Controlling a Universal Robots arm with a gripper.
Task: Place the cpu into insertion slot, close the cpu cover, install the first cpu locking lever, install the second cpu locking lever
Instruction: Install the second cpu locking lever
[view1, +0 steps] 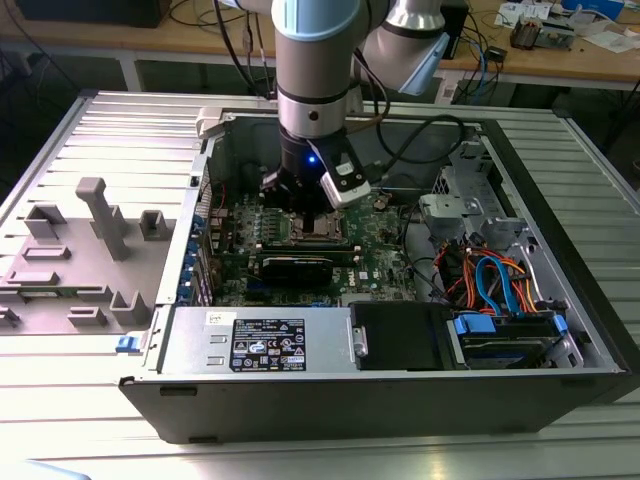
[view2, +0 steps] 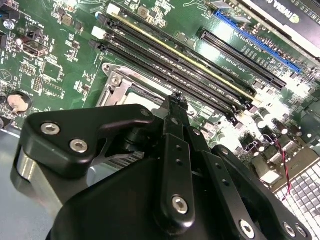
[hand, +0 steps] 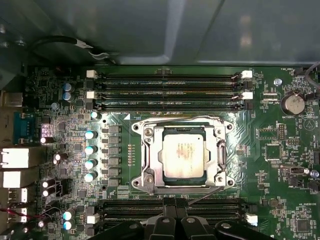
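A: Status pls. Where is the cpu (hand: 183, 155)?

B: It sits flat in the insertion slot (hand: 183, 176), just ahead of my gripper (hand: 175, 204). The cpu cover (hand: 154, 159) lies down over it as a frame, so the chip top shows through the cut-out. I judge this holds the chip against the contacts.

A: Levers?

B: One thin lever (hand: 206, 195) slants out near my fingertips, not yet hooked I think. The other I cannot tell.

A: Gripper state?

B: My fingers (view2: 176, 107) are pressed together at the tips, nothing between them as far as I see. I think closed tips make a narrow pusher for the lever.

A: Arm pose?

B: My wrist points approx. straight down into the computer case (view1: 560, 190), above the motherboard (view1: 385, 262), with the memory slots (hand: 167, 90) beyond the socket.
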